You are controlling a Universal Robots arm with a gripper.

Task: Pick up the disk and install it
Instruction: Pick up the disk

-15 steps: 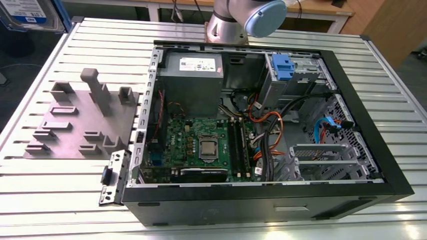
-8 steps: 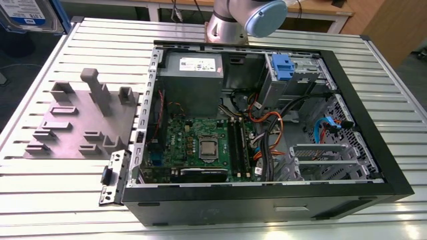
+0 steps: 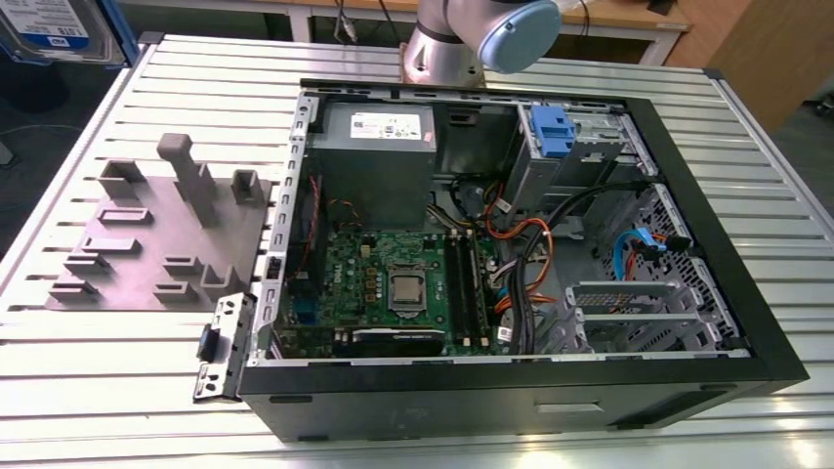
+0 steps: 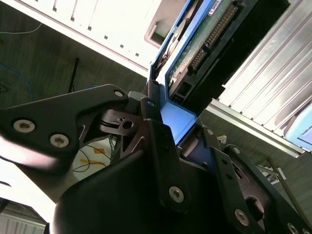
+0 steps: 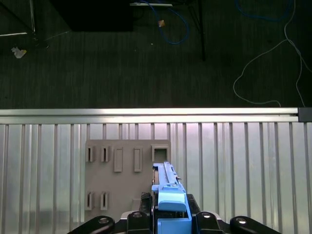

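Black claw (image 5: pixel 169 219) clenched on silver metal disk in blue plastic carrier (image 5: pixel 168 195).
Disk held edge-on, clear above ribbed metal bench (image 5: pixel 243 170), over grey slotted fixture plate (image 5: pixel 112 165) near bench edge.

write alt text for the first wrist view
The pincer grips the disk by its blue carrier, edge-on, over a ribbed metal table with a grey fixture block. Dark floor lies beyond.

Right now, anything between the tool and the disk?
Nothing. In the second wrist view the tool is shut straight on the disk, clamping its blue frame with no gap.
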